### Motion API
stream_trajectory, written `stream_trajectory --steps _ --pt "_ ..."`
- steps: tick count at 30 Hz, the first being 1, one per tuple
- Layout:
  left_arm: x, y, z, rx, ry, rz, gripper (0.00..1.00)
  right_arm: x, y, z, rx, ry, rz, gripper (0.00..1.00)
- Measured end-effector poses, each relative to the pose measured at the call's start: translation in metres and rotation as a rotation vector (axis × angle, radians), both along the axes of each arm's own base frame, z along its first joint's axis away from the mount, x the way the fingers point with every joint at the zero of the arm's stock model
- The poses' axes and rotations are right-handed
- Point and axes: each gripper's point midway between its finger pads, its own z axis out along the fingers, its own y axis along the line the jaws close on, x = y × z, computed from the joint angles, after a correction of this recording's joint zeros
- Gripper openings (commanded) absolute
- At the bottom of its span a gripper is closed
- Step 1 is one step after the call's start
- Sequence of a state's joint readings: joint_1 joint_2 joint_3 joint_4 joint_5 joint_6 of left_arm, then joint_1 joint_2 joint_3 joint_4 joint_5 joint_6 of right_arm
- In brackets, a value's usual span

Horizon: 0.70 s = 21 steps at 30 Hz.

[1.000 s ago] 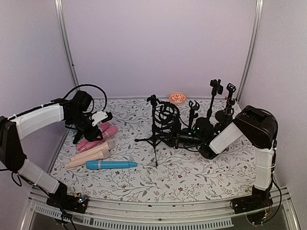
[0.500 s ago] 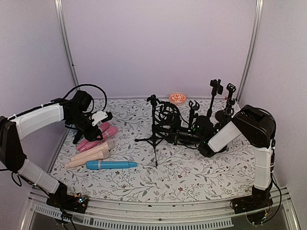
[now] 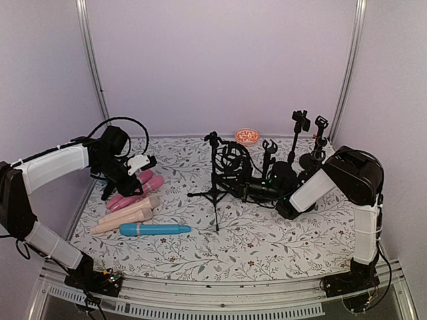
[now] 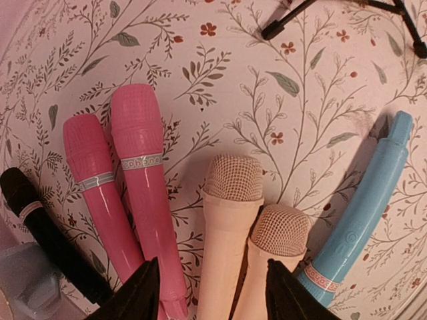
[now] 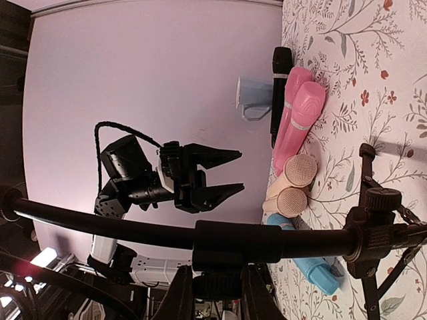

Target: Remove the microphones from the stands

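Observation:
A black tripod stand (image 3: 215, 188) stands mid-table; its pole (image 5: 133, 230) crosses the right wrist view. My right gripper (image 3: 252, 191) (image 5: 217, 273) is shut on the black knob (image 5: 217, 288) under the pole's collar (image 5: 237, 243). A black ring mount (image 3: 233, 160) is attached to the stand, right of its pole; I cannot tell whether a microphone is in it. My left gripper (image 3: 143, 162) (image 4: 210, 267) is open and empty, hovering over loose microphones: two pink (image 4: 143, 193), two peach (image 4: 230, 220), one blue (image 4: 363, 220), one black (image 4: 47, 233).
Several more black stands (image 3: 300, 133) are grouped at the back right by my right arm. An orange bowl (image 3: 247, 137) sits at the back wall. A white cup (image 5: 253, 100) stands beside the black microphone at the left edge.
My right arm has shifted slightly, with the gripper still at the stand. My left arm and the loose microphones have not moved.

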<state>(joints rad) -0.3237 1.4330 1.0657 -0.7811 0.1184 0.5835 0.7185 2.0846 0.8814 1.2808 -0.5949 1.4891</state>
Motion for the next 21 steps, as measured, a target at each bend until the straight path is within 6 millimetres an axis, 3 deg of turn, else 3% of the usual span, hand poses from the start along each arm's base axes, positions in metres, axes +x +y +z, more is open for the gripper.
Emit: stream_trajectory --steps 12,21 --pt "-0.0001 -0.0002 0.0000 0.000 0.000 -0.001 0.56 0.0013 -0.0058 -0.0023 -0.233 -0.225 -0.050 0.01" --pt "-0.0001 -0.0002 0.0000 0.000 0.000 -0.001 0.56 0.0029 0.0031 -0.0030 -0.383 -0.422 -0.080 0.01"
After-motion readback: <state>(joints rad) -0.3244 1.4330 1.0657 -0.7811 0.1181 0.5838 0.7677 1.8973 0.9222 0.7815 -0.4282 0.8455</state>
